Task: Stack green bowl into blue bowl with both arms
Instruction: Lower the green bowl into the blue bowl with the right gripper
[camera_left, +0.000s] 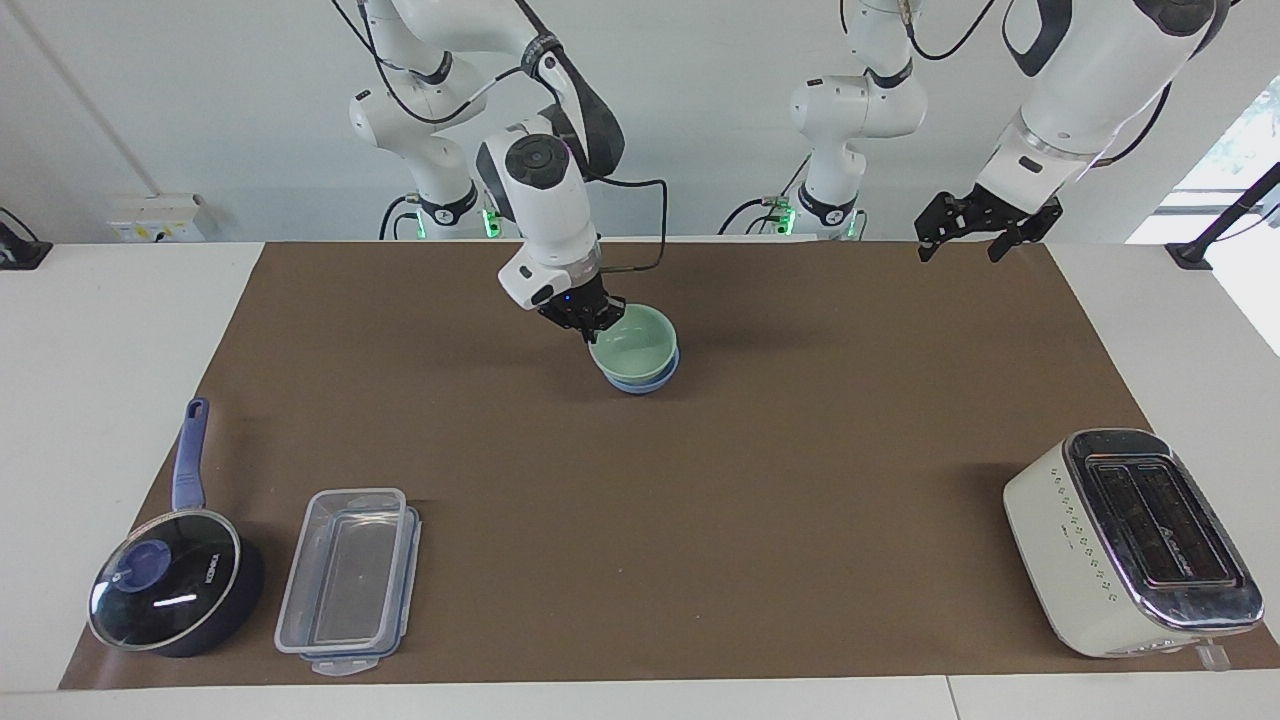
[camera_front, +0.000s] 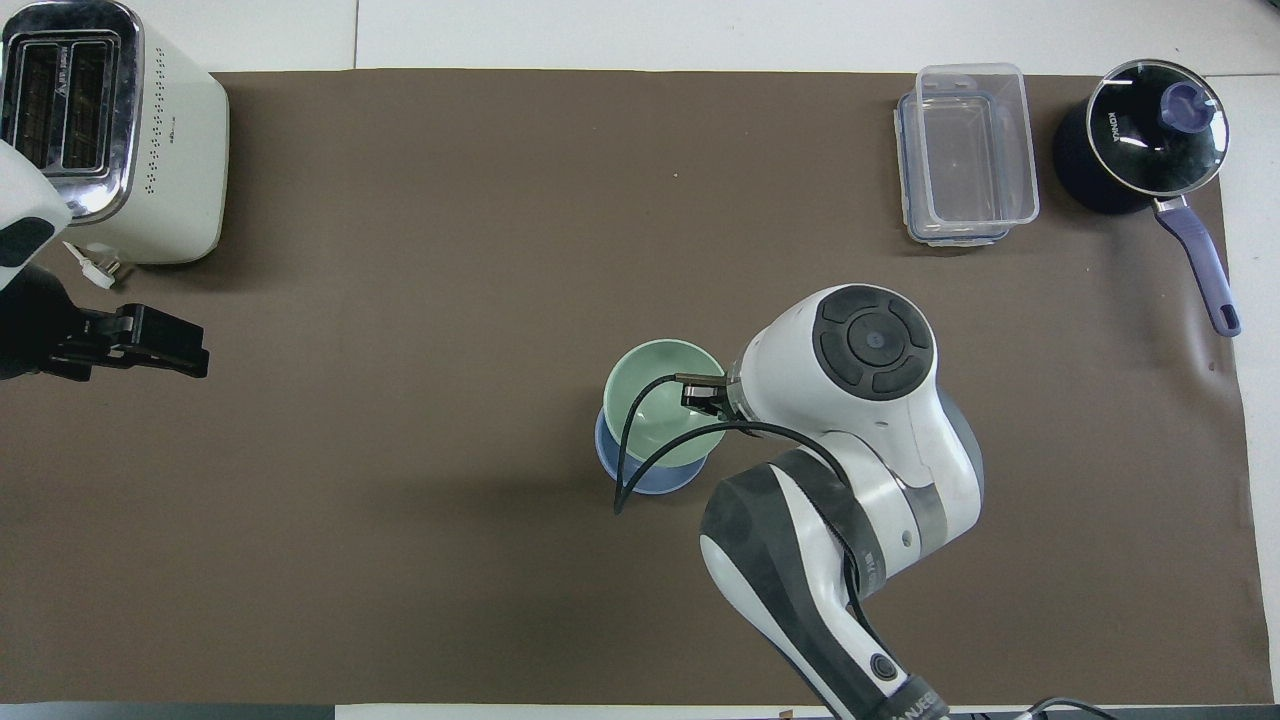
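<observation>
My right gripper (camera_left: 586, 326) (camera_front: 703, 393) is shut on the rim of the green bowl (camera_left: 638, 350) (camera_front: 655, 395), on the side toward the right arm's end. The green bowl hangs slightly tilted right over the blue bowl (camera_left: 648, 384) (camera_front: 640, 478), covering most of it. Only the blue bowl's lower wall shows beneath it. Whether the two bowls touch I cannot tell. My left gripper (camera_left: 958, 248) (camera_front: 190, 345) is open and holds nothing, raised over the mat's edge at the left arm's end.
A white toaster (camera_left: 1130, 540) (camera_front: 110, 130) stands at the left arm's end, farthest from the robots. A clear lidded container (camera_left: 350, 580) (camera_front: 965, 150) and a dark blue saucepan (camera_left: 175, 580) (camera_front: 1150, 135) sit at the right arm's end. A brown mat (camera_left: 700, 520) covers the table.
</observation>
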